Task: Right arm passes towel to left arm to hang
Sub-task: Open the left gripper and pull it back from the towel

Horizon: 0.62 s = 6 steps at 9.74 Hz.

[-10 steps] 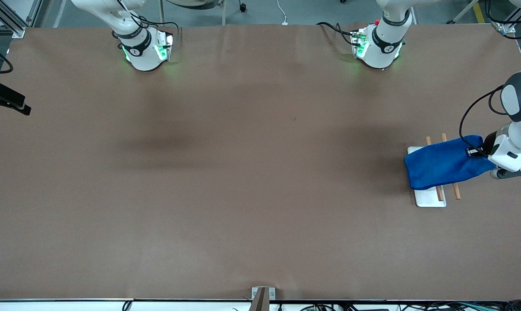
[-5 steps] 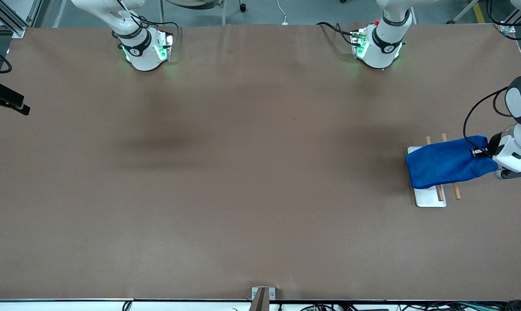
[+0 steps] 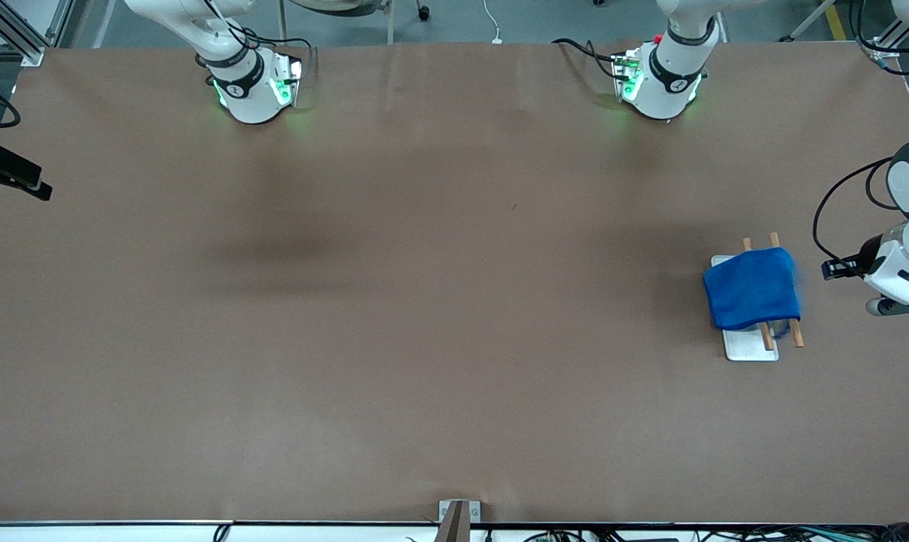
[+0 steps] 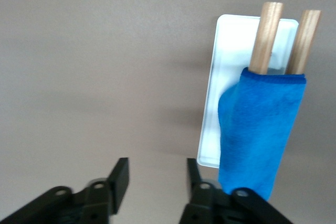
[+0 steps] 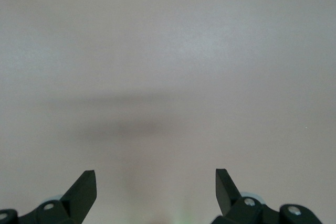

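Observation:
The royal-blue towel (image 3: pixel 751 290) hangs draped over two wooden rods (image 3: pixel 795 331) that stand over a white base plate (image 3: pixel 748 344), near the left arm's end of the table. In the left wrist view the towel (image 4: pixel 260 129) covers the near part of the rods (image 4: pixel 268 35). My left gripper (image 3: pixel 828 269) is open and empty, a short way off the towel toward the table's end; its jaws (image 4: pixel 156 174) stand apart over bare table beside the plate (image 4: pixel 233 51). My right gripper (image 5: pixel 156 182) is open and empty over bare table.
The brown table (image 3: pixel 454 301) spreads wide between the two arm bases (image 3: pixel 254 86) (image 3: pixel 661 83). My black right gripper juts in at the right arm's end. A small metal bracket (image 3: pixel 458 516) sits at the table's front edge.
My left gripper has let go of the towel and drawn back toward the table's end. The towel's held end has dropped, so it now hangs shorter over the rods.

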Tool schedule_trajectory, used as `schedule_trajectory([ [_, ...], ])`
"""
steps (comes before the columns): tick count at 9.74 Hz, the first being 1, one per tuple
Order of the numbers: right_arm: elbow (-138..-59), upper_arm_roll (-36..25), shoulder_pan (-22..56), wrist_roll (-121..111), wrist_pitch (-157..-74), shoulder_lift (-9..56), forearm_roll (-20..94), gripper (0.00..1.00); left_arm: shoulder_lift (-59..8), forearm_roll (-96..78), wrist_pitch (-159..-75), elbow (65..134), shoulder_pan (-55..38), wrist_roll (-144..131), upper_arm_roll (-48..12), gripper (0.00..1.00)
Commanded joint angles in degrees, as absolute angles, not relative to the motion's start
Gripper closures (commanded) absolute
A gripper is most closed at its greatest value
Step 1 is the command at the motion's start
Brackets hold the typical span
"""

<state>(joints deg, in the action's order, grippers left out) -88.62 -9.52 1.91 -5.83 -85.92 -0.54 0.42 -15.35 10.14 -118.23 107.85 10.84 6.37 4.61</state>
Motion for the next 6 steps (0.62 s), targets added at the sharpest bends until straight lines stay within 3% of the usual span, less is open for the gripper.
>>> schedule_trajectory([
  [1,-89.82,-9.32,1.41,-6.42,-85.96,-1.67,0.09,0.00,-16.53,11.16,-118.31,106.70,11.08,8.35,4.92,0.00],
  [4,-89.82,-9.32,1.41,-6.42,-85.96,-1.58,0.09,0.00,-15.56,10.64,-111.99,97.16,9.24,9.14,4.31,0.00],
  [6,-89.82,-9.32,1.41,-6.42,-85.96,-1.58,0.09,0.00,-11.02,9.24,-105.42,93.00,5.29,9.14,4.22,0.00],
])
